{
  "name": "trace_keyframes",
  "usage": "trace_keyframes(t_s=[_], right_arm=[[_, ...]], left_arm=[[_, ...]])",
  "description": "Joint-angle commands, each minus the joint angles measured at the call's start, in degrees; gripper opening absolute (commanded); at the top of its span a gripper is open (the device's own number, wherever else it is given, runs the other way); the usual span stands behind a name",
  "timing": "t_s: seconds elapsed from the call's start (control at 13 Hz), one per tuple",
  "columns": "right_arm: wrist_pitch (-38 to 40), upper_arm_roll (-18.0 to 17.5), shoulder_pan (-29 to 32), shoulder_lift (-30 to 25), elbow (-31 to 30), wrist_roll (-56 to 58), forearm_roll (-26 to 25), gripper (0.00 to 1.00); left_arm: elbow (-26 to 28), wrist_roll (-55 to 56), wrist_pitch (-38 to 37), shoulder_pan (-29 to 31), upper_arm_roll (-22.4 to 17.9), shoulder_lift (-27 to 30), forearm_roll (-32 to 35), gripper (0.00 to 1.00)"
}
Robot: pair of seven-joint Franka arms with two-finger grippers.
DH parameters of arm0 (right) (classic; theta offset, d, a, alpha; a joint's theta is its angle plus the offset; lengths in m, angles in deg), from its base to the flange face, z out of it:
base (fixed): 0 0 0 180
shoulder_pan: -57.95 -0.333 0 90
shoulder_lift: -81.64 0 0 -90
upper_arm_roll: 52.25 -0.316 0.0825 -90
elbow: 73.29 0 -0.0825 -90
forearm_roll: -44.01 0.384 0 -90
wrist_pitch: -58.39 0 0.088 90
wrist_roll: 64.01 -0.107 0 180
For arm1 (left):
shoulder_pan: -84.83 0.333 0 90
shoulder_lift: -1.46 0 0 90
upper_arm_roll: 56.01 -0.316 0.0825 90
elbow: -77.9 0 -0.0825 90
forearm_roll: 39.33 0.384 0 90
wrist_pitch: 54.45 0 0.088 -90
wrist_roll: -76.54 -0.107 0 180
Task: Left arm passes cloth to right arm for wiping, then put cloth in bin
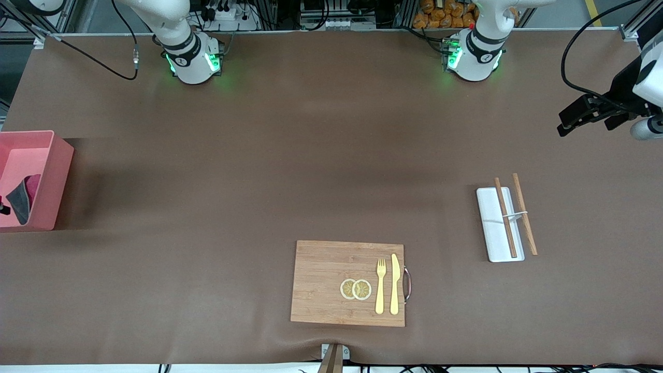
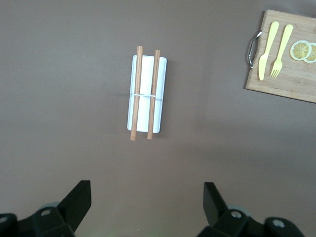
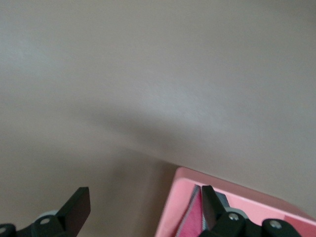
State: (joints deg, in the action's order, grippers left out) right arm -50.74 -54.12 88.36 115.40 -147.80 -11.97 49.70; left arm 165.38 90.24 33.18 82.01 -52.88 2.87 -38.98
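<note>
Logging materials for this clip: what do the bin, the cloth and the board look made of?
The bin looks like matte pink plastic, with straight, even walls. The cloth, lying inside it, looks like soft fabric, grey and crimson, crumpled. The board looks like bamboo or wood, with pale grain strips and a metal handle.

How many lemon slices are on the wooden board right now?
2. Both lemon slices lie side by side, overlapping slightly, on the wooden board, beside the yellow fork. None appears hidden.
</note>
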Motion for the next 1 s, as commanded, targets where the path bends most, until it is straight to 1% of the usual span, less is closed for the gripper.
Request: trace_keyframes(t_s=[0.0, 0.15, 0.38, 0.69, 0.92], right_arm=[[5.22, 0.29, -4.64, -2.55, -0.99, -3.76, -2.08, 1.00], [7.08, 0.20, -8.33, -2.82, -1.34, -11.92, -2.09, 1.00], [8.23, 0.20, -13.25, -2.91, -2.39, -23.34, -2.00, 1.00], [8.50, 0.20, -21.33, -6.59, -6.25, -47.14, -2.00, 1.00], [8.41, 0.20, -27.31, -11.24, -10.20, -60.08, -2.09, 1.00]], left_arm=[[4.27, 0.71, 2.28, 0.54, 1.00, 3.42, 1.32, 1.00], [4.18, 0.98, 2.28, 0.54, 2.14, 3.42, 1.41, 1.00], [4.01, 0.89, 1.93, -0.07, 2.23, 3.34, 1.50, 1.00], [4.09, -0.43, 2.11, 0.19, 2.23, 2.37, 1.59, 1.00], [4.10, -0.78, 2.46, 0.36, 2.15, 2.37, 1.50, 1.00]])
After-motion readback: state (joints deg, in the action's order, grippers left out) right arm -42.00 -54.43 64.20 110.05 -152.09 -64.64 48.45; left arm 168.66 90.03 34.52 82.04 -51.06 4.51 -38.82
